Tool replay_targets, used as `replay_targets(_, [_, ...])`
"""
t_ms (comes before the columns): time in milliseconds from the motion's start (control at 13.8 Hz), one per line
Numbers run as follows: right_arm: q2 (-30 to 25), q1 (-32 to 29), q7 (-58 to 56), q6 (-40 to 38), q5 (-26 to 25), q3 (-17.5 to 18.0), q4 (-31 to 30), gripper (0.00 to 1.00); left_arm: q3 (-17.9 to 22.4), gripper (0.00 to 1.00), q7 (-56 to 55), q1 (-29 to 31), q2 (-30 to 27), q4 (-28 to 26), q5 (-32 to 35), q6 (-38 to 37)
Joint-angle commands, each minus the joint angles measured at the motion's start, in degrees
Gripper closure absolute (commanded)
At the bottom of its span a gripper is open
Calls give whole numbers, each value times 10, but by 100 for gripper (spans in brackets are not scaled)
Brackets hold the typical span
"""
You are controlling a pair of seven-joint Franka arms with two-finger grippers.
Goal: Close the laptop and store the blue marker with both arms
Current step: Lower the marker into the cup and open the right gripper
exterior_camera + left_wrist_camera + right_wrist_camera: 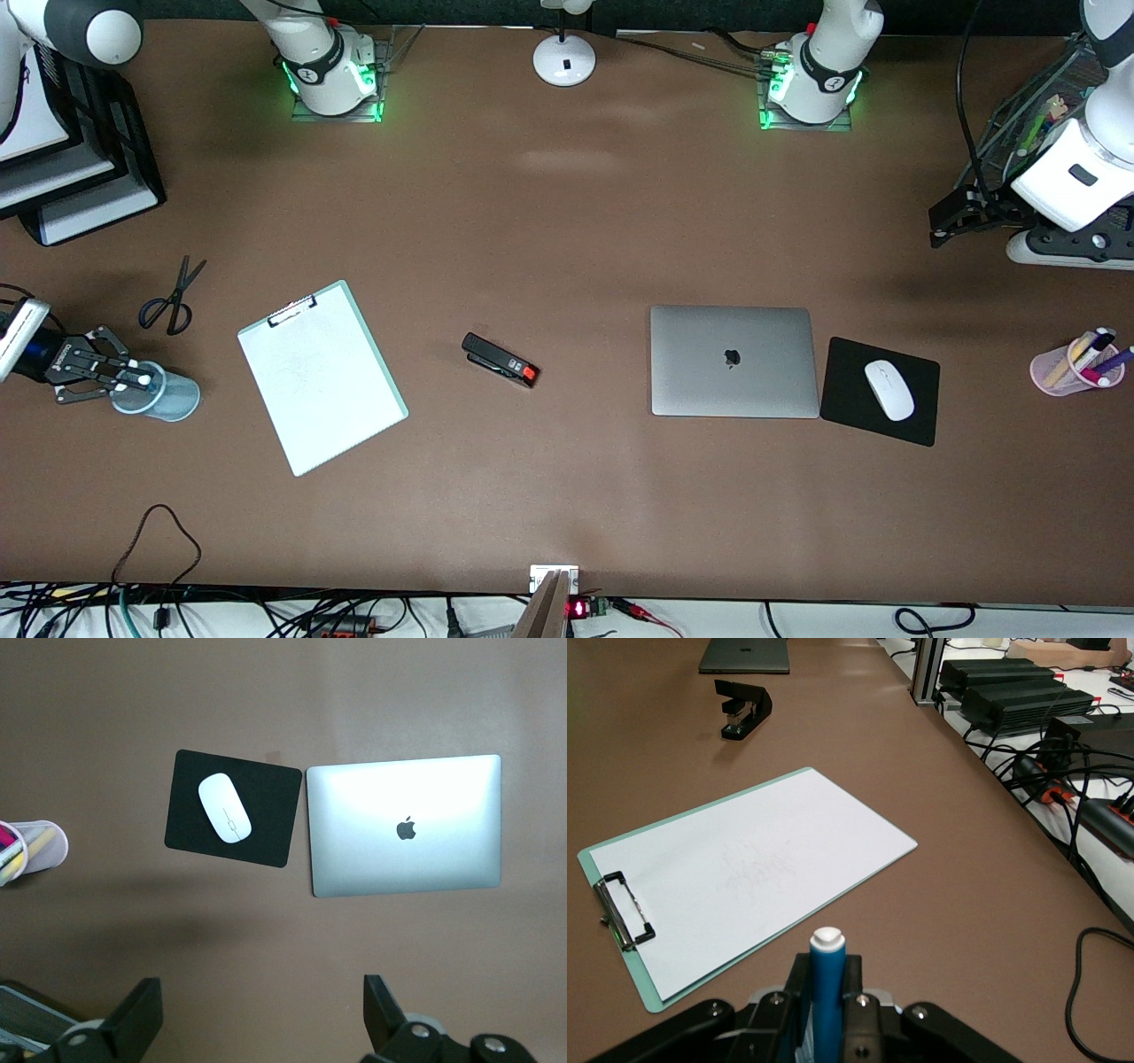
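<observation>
The laptop (733, 361) lies closed on the table, lid up with its dark logo showing, and appears the same way in the left wrist view (403, 824). My right gripper (133, 379) is at the right arm's end of the table, over the mouth of a clear bluish cup (168, 397). It is shut on the blue marker (827, 979), whose pale end sticks out between the fingers of the right gripper (827, 970). My left gripper (941, 226) hangs open and empty over bare table near the left arm's end, and in its own view the left gripper (261, 1014) has its jaws wide apart.
A clipboard with paper (321, 377) and a black stapler (500, 359) lie between the cup and the laptop, and scissors lie near the cup. A white mouse (889, 390) sits on a black pad (921, 425) beside the laptop. A pink cup of pens (1076, 365) and a wire rack (1032, 115) are at the left arm's end.
</observation>
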Motion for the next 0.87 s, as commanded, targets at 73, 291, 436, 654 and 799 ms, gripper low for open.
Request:
replay_targets(73, [39, -14, -3, -3, 16, 7, 53, 98, -2, 0, 2, -2, -10, -2, 7, -9])
replay_targets(291, [48, -17, -1, -1, 16, 7, 54, 95, -2, 0, 2, -2, -10, -2, 7, -9])
replay_targets(436, [41, -17, 23, -4, 17, 6, 55, 0, -2, 0, 3, -2, -10, -2, 7, -9])
replay_targets(654, [19, -16, 61, -5, 16, 6, 56, 0, -2, 0, 3, -2, -10, -2, 6, -9])
replay_targets(799, [13, -16, 70, -11, 14, 1, 56, 0, -2, 0, 3, -2, -10, -2, 7, -10])
